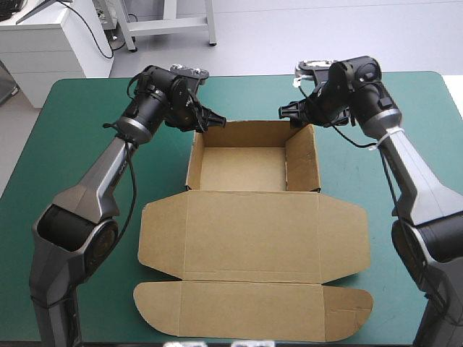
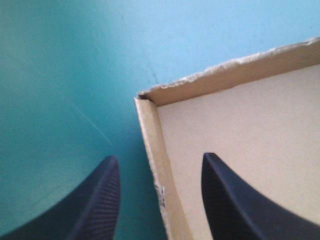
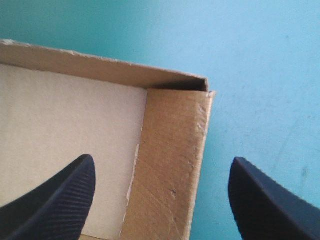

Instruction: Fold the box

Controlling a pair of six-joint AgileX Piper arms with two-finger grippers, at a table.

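One open-tray box (image 1: 253, 231), lid flat

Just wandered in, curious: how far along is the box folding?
Done: the box has its tray walls raised. In hand: both arms' jaws are open, each straddling a side wall near a far corner. Still to do: the lid and its front flap lie flat.
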